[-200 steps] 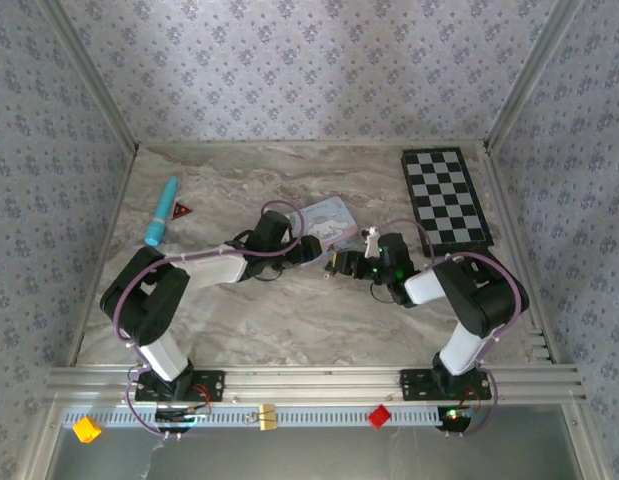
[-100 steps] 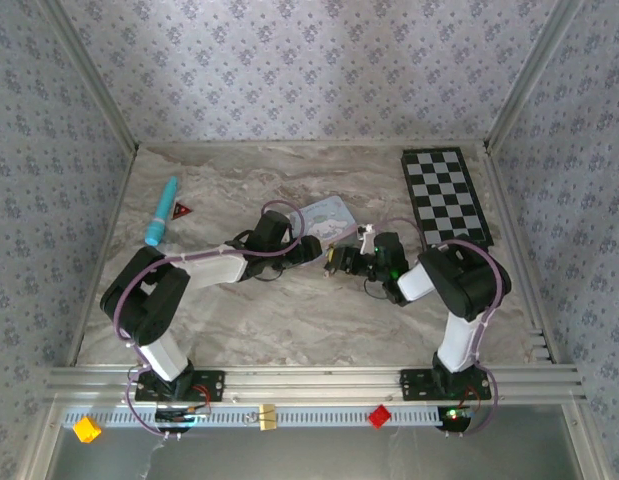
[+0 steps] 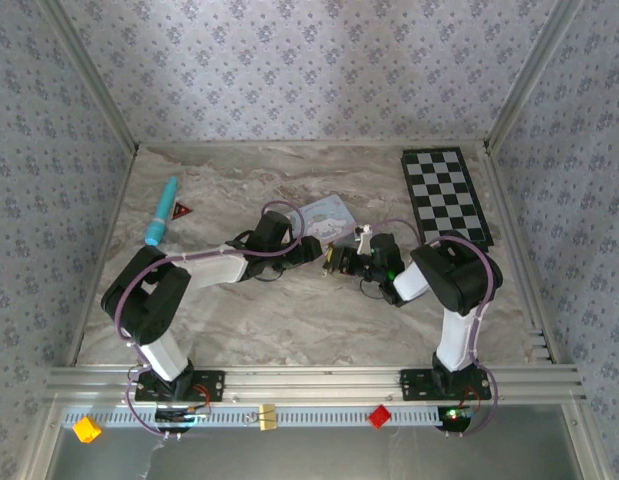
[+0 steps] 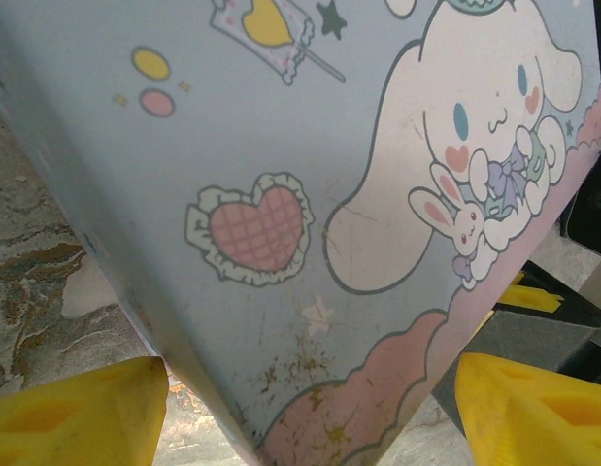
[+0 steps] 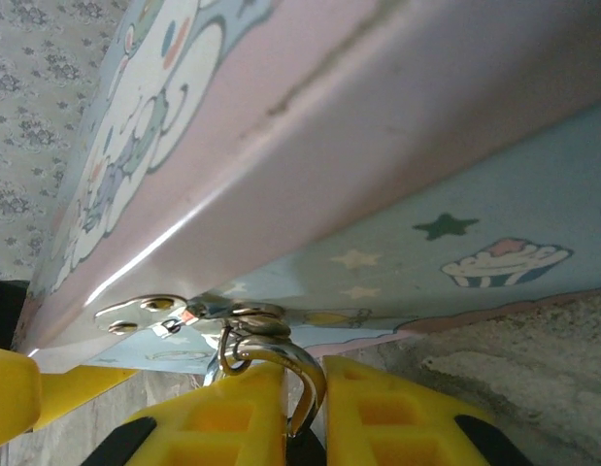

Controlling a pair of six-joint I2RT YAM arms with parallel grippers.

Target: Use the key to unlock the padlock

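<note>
- The tin box [image 4: 281, 175] between the fingers [image 4: 77, 408] of the left claw [image 4: 310, 427] was painted sheet metal, smooth with a soft sheen. Its print was scuffed and flecked near the lower corner.
- Those fingers were matt yellow plastic.
- The fingers [image 5: 397, 417] of the right claw [image 5: 302, 408] were the same matt yellow plastic, moulded with hollows.
- Between them, the padlock [image 5: 305, 374] showed a shackle of bright polished metal.
- Just above the right claw, the hasp plate [image 5: 150, 311] on the tin was shiny bare metal with rivets.
- The table [image 3: 289, 320] under both claws looked smooth and marble-patterned, with little gloss.
</note>
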